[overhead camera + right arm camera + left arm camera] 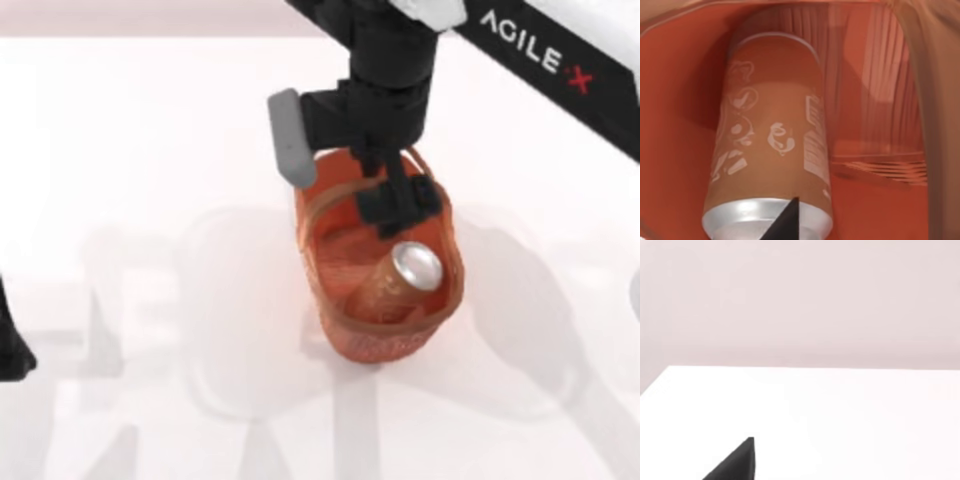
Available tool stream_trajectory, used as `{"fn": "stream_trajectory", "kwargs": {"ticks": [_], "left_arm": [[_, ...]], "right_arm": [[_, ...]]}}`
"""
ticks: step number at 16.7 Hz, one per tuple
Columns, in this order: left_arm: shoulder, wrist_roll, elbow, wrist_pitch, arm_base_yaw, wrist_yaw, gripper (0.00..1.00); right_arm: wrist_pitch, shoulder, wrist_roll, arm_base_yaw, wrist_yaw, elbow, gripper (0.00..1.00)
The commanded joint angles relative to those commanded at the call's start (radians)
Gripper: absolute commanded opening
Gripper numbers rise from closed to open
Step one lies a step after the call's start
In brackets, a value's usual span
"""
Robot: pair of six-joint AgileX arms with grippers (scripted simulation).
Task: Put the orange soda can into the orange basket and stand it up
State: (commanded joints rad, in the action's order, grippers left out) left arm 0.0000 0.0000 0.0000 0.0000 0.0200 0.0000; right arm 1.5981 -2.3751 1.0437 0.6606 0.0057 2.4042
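The orange soda can (398, 281) has a tan-orange body with white scrawled markings and a block of white print along one side; its upturned end is shiny silver. The orange basket (437, 305) is woven orange with a brown rim and brown handles, and its inside shows ribbed orange lines. The right gripper (400, 207) is black, with a grey piece beside it. The table (150, 160) is pale white with faint grey shadows.
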Motion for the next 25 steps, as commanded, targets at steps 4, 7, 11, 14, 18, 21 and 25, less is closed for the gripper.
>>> {"fn": "stream_trajectory", "kwargs": {"ticks": [4, 7, 11, 14, 18, 21, 25], "left_arm": [[0.0, 0.0, 0.0, 0.0, 0.0, 0.0, 1.0], [0.0, 0.0, 0.0, 0.0, 0.0, 0.0, 1.0], [0.0, 0.0, 0.0, 0.0, 0.0, 0.0, 1.0], [0.0, 0.0, 0.0, 0.0, 0.0, 0.0, 1.0], [0.0, 0.0, 0.0, 0.0, 0.0, 0.0, 1.0], [0.0, 0.0, 0.0, 0.0, 0.0, 0.0, 1.0], [0.0, 0.0, 0.0, 0.0, 0.0, 0.0, 1.0]], "right_arm": [[0.0, 0.0, 0.0, 0.0, 0.0, 0.0, 0.25], [0.0, 0.0, 0.0, 0.0, 0.0, 0.0, 0.02], [0.0, 0.0, 0.0, 0.0, 0.0, 0.0, 0.0], [0.0, 0.0, 0.0, 0.0, 0.0, 0.0, 0.0], [0.0, 0.0, 0.0, 0.0, 0.0, 0.0, 0.0], [0.0, 0.0, 0.0, 0.0, 0.0, 0.0, 0.0], [0.0, 0.0, 0.0, 0.0, 0.0, 0.0, 0.0]]}}
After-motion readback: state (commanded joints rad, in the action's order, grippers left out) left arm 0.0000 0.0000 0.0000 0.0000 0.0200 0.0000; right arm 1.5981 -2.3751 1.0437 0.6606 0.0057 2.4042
